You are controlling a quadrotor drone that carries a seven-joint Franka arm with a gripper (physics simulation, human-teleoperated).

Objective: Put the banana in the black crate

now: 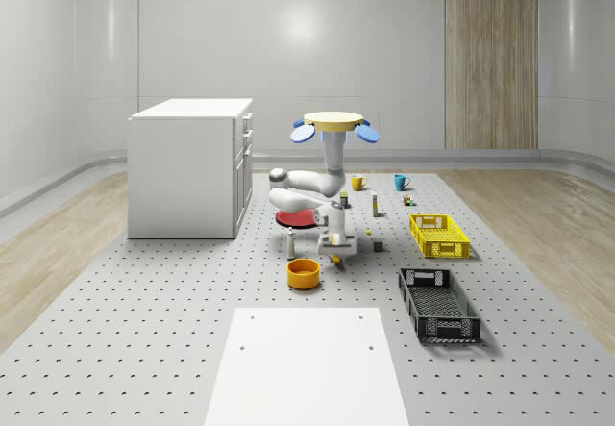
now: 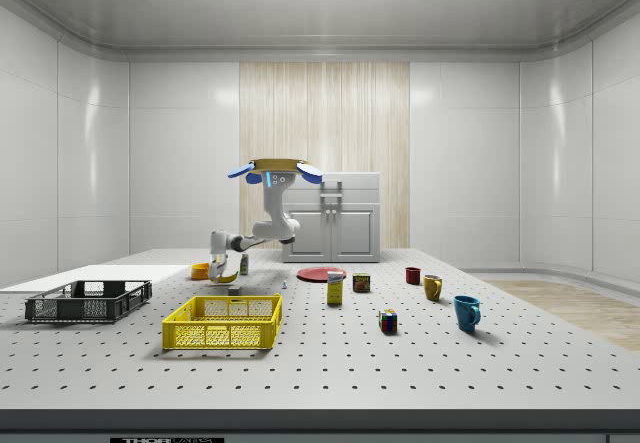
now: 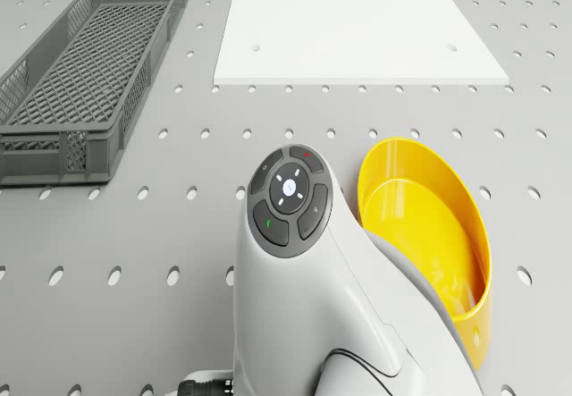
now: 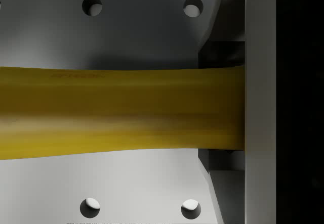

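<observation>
The yellow banana (image 4: 116,113) lies across the wrist view, clamped between the two grey fingers (image 4: 220,54) of my gripper (image 4: 223,107), one finger on each side of it. In the side view the gripper (image 2: 225,266) holds the banana (image 2: 228,277) just above the table, beyond the yellow crate. The drone (image 1: 334,123) hovers over the middle of the table, with the arm bent down to the gripper (image 1: 335,249). The black crate (image 1: 439,303) stands open toward the whole-scene view's front right; it also shows in the side view (image 2: 88,301) and the drone view (image 3: 80,92).
An orange bowl (image 1: 303,272) sits close beside the gripper, and under the arm in the drone view (image 3: 429,226). A yellow crate (image 1: 438,235) stands behind the black one. A red plate (image 1: 293,217), three mugs (image 1: 357,183), a white cabinet (image 1: 192,166) and a white board (image 1: 306,368) are around.
</observation>
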